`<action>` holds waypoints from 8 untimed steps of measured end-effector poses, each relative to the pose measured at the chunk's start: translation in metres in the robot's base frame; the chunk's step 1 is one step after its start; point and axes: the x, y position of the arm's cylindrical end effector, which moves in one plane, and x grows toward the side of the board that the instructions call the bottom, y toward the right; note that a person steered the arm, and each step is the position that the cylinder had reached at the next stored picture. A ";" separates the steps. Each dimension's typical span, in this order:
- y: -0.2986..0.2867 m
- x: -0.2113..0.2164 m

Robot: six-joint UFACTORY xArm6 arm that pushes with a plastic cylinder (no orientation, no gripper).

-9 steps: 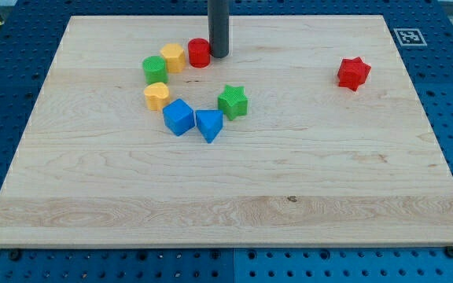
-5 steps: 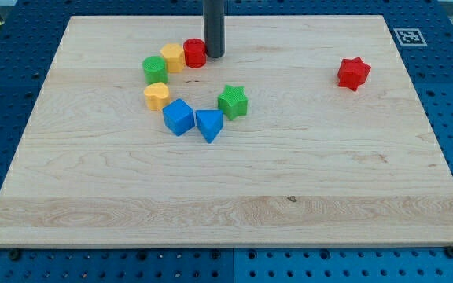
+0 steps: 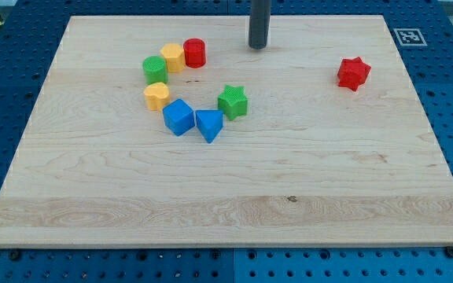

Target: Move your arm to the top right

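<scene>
Your arm's dark rod stands near the board's far edge, touching no block.

Nothing needs gripping; you have no jaws to open, only my tip (image 3: 258, 46) sliding lightly on smooth wood. The red cylinder (image 3: 195, 53) sits at its nine o'clock, the red star (image 3: 353, 73) at four o'clock, guarding the top-right corner.

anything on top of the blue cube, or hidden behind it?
Nothing sits on the blue cube. Behind it, toward the view's top, the yellow block shows in full. The strip of board right behind the cube is mostly bare.
</scene>
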 end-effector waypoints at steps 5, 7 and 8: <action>0.034 -0.020; 0.038 -0.040; 0.075 -0.040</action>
